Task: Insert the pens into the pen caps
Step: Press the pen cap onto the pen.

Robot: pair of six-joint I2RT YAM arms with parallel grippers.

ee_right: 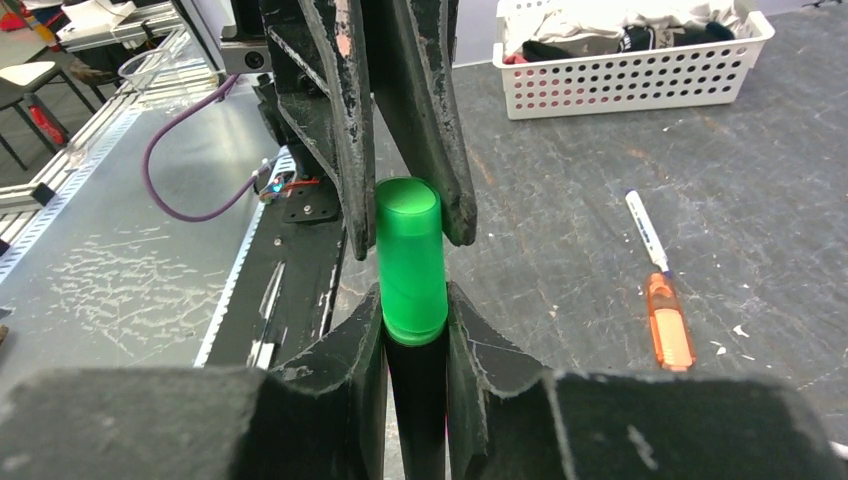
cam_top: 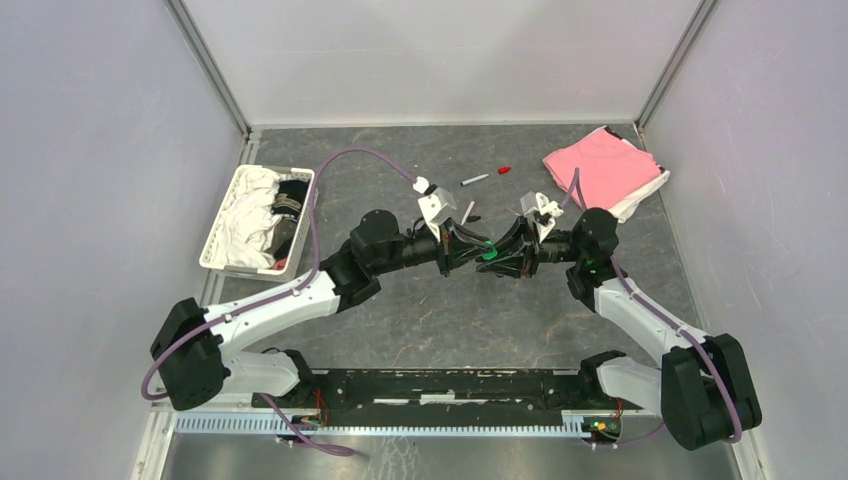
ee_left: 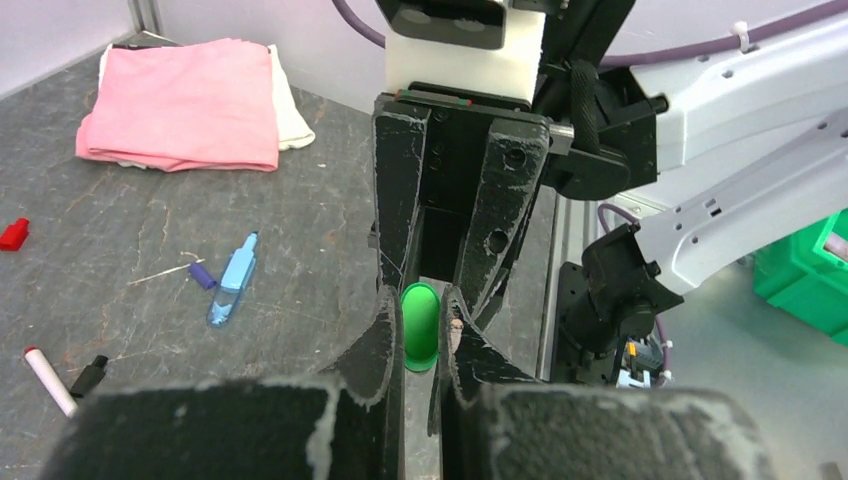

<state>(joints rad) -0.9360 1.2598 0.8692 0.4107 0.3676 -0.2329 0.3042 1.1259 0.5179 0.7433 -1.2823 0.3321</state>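
Note:
My two grippers meet tip to tip above the middle of the table. The right gripper [ee_right: 413, 312] is shut on the black barrel of a chunky black-and-green marker [ee_right: 415, 400]. Its green cap [ee_right: 409, 258] sticks out toward the left gripper [ee_left: 420, 318], whose fingers press on both sides of the cap's end [ee_left: 419, 328]. From above, the cap [cam_top: 489, 254] shows as a green spot between the left gripper [cam_top: 476, 250] and the right gripper [cam_top: 503, 256]. On the table lie a blue marker [ee_left: 232, 283], a purple cap [ee_left: 202, 274], a red cap [ee_left: 13, 234], a white pen [ee_left: 48, 378], a black cap [ee_left: 88, 376] and an orange marker [ee_right: 670, 328].
A folded pink cloth [cam_top: 603, 170] lies at the back right. A white perforated basket [cam_top: 222, 232] of clothes stands at the left. A white pen [cam_top: 475, 180] and the red cap [cam_top: 504, 170] lie behind the grippers. Grey walls enclose the table.

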